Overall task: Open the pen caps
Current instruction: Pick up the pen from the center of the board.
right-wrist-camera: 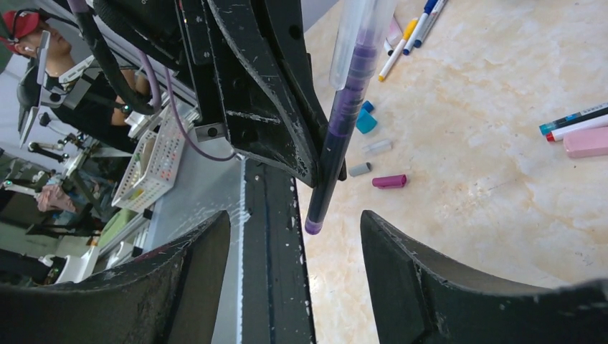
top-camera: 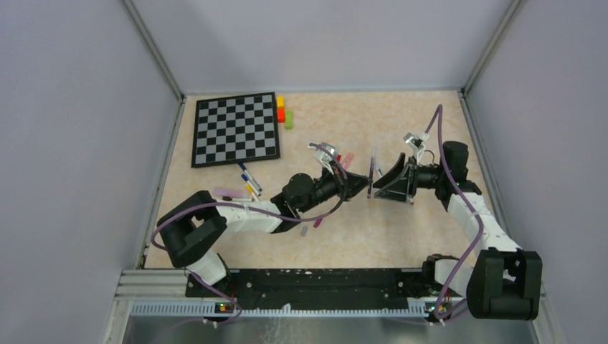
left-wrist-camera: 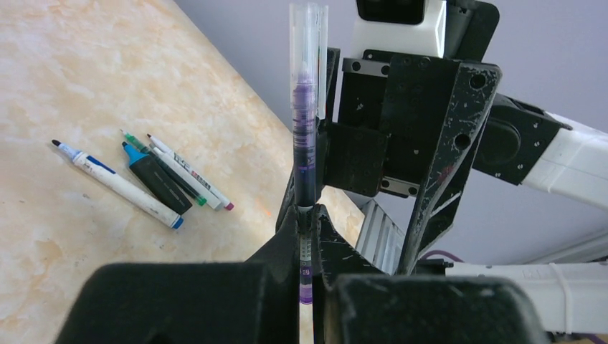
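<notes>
The left pincer (left-wrist-camera: 305,228), at bottom centre of the left wrist view, is pressed together on a purple pen (left-wrist-camera: 303,154). The pen stands upright in that view, its purple end showing just below the fingertips and its clear cap (left-wrist-camera: 307,50), with a clip, seated on the far end at the top of the frame. The right pincer (right-wrist-camera: 294,222) is spread: in the right wrist view its fingers (right-wrist-camera: 444,287) lie to either side of the pen's purple end, with open space on both sides. In the top external view both pincers meet at mid-frame over the tabletop (top-camera: 416,122), the pen between them. Loose caps lie on the tabletop at centre right of the right wrist view: a blue cap (right-wrist-camera: 366,120), a translucent cap (right-wrist-camera: 376,147), a grey cap (right-wrist-camera: 360,169) and a magenta cap (right-wrist-camera: 389,181), near one another but apart. At left of the left wrist view lie a white marker (left-wrist-camera: 118,185), a dark highlighter (left-wrist-camera: 158,186) with a blue tip, and a white pen (left-wrist-camera: 190,172) with a magenta end. A pink highlighter (right-wrist-camera: 584,142) lies at the right edge of the right wrist view. A chessboard (top-camera: 235,129) occupies the upper left of the top external view, with yellow, red and green blocks (top-camera: 282,112) at its right edge.
</notes>
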